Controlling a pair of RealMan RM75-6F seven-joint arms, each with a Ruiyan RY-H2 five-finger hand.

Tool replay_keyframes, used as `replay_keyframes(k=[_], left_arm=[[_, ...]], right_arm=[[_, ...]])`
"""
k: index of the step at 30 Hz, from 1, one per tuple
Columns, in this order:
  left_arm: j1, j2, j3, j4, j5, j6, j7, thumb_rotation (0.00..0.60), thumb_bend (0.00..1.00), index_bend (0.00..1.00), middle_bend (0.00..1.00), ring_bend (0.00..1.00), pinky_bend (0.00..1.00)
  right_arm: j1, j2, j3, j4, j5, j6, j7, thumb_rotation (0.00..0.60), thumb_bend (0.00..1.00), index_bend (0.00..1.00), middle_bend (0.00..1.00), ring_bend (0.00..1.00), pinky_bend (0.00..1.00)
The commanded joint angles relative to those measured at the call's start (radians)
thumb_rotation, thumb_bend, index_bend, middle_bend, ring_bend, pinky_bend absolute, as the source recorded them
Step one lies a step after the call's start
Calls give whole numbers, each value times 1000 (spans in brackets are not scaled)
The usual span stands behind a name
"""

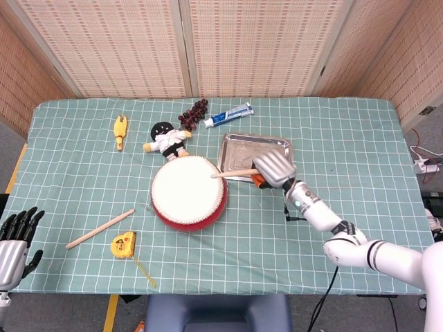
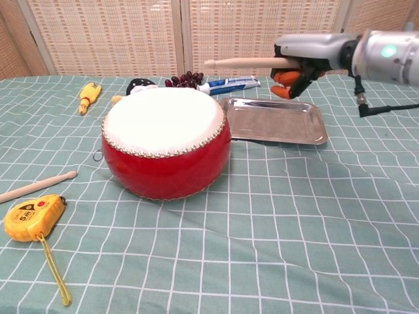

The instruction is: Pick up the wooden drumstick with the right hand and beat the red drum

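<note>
Now the round red drum with its white skin [image 2: 165,141] sits mid-table, and the right hand [image 2: 308,55] grips a wooden drumstick [image 2: 245,63] level above the drum's right edge, tip clear of the skin. Just behind lies a shiny metal tray [image 2: 277,122]; a second wooden stick [image 1: 100,229] and a yellow tape measure [image 2: 33,217] lie left. At the table's near-left corner the left hand [image 1: 15,238] holds nothing, fingers apart.

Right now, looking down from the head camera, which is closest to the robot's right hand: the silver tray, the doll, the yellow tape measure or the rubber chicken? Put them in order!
From the right hand, nearest first:
1. Silver tray, right beneath the hand.
2. Doll, to the left, behind the red drum.
3. Yellow tape measure, near the front left.
4. Rubber chicken, far back left. It sits only a little farther than the tape measure.
</note>
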Motion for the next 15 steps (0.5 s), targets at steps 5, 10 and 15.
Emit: replay_keyframes(k=[5,10,15], left_arm=[[3,-4,-3,12,-4,3,-15,600,316,0,0,0,0],[-1,-8,-5,14,-3,2,-16,600,315,0,0,0,0],[-4,-7,-5,10,1,0,-12,600,316,0,0,0,0]], right_arm=[[210,-21,-10,-75,406,-65,-454,600,540,1000,1000,1000,1000],[242,-63,-57,-50,486,-35,-559,600,540,1000,1000,1000,1000],[258,-104,-99,-8,526,-16,-634,600,541,1000,1000,1000,1000]])
